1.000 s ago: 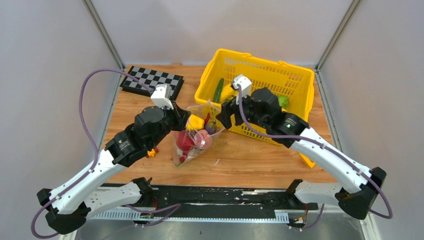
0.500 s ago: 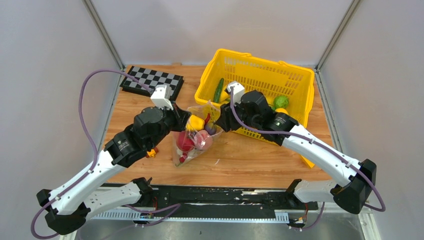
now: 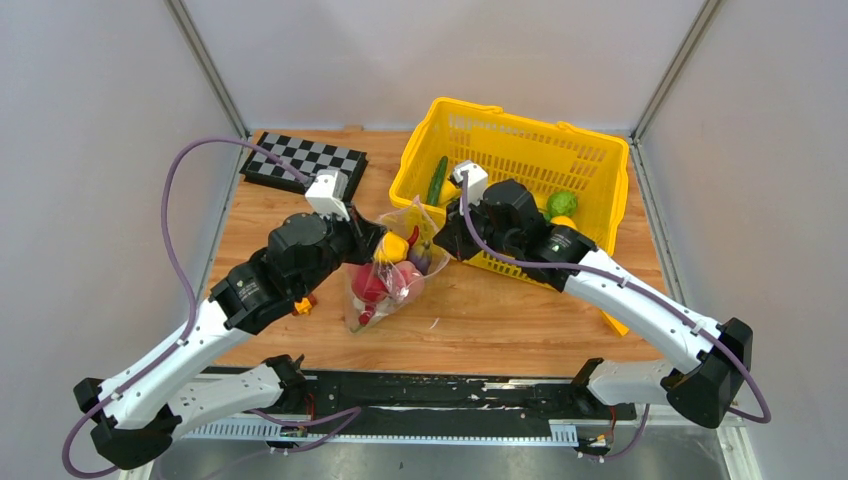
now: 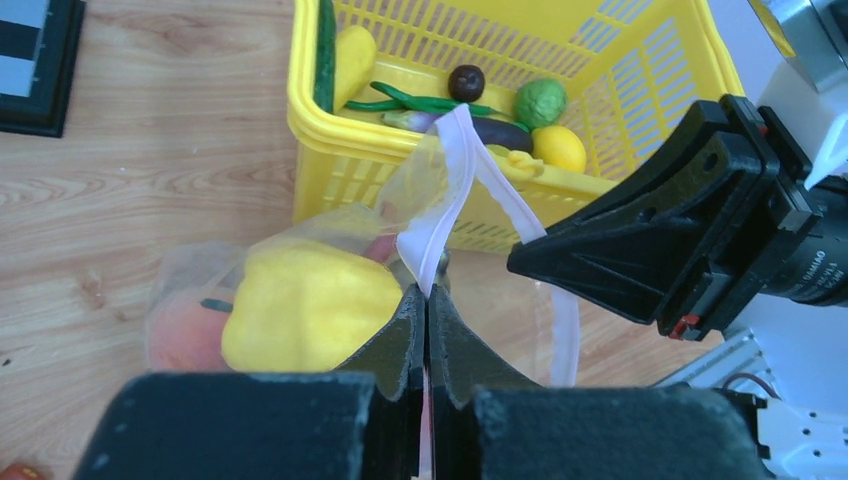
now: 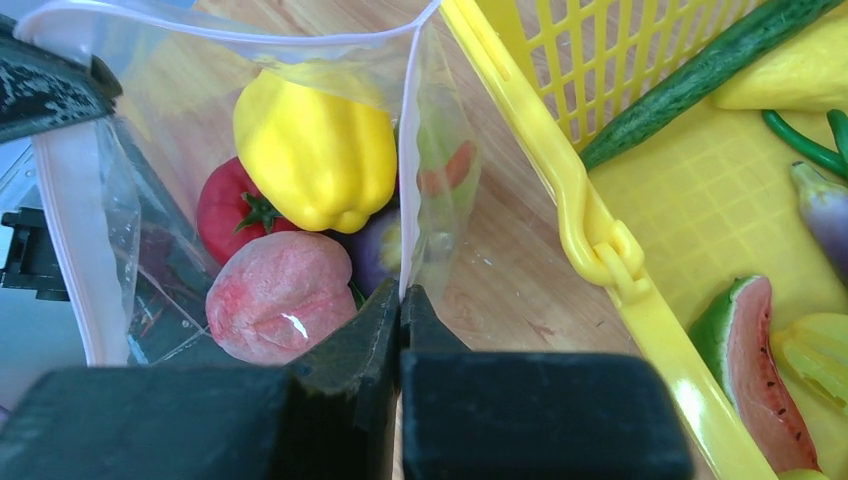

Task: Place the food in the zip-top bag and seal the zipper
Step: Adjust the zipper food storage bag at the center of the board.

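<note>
I hold the zip-top bag [image 3: 392, 283] on the table [image 3: 500, 325] between my two grippers, just before the near corner of the yellow basket [image 3: 590, 140]; my left gripper [image 4: 427, 297] has its jaws pressed together on the pale pink zipper [image 4: 447, 195], and my right gripper [image 5: 400, 298] pinches the opposite edge of the mouth, jaws likewise closed on the plastic; gripped at both ends, the mouth can be drawn taut so the strip lies straight, which I judge the sealing wants; the food [image 5: 315, 150] already sits inside, a yellow pepper above a red piece and a pink round one; the basket's rim lies close beside my right wrist and would hamper a pull that way; an orange toy block [image 3: 303, 305] lies by my left arm; a checkerboard [image 3: 305, 160] sits well apart.
</note>
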`<action>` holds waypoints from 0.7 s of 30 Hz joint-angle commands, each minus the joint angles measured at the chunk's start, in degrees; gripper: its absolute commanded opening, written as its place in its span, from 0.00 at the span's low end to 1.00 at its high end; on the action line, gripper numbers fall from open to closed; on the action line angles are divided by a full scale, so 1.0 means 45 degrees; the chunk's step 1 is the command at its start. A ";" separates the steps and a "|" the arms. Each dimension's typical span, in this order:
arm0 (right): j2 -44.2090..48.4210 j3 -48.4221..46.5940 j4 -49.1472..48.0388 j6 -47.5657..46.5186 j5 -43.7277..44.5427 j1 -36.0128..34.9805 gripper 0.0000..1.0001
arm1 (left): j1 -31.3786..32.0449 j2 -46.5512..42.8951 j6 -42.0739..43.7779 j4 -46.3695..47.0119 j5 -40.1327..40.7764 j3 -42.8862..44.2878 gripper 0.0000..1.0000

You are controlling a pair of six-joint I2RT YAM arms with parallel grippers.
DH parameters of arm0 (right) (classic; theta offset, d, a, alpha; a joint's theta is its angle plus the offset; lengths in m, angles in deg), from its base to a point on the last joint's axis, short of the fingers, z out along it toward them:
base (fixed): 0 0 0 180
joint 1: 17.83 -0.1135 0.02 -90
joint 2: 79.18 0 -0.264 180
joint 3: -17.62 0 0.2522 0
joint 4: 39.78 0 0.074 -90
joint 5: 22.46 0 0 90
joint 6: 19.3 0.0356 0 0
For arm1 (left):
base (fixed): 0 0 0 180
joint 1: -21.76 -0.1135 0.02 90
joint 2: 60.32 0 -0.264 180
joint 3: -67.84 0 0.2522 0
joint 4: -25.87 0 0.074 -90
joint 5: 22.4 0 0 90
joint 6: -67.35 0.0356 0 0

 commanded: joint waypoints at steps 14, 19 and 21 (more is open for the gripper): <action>-0.0194 -0.1268 -0.1810 -0.1571 -0.5009 0.1032 0.00 | -0.0017 0.1559 0.1762 0.1361 -0.4147 0.0825 0.59; -0.0014 -0.1066 -0.2354 -0.1504 -0.5771 0.1037 0.00 | -0.0017 0.1994 0.1523 0.1583 -0.4887 0.0807 0.60; 0.0005 -0.1037 -0.2238 -0.1523 -0.5157 0.1028 0.00 | -0.0017 0.1957 0.1421 0.1822 -0.5057 0.0730 0.60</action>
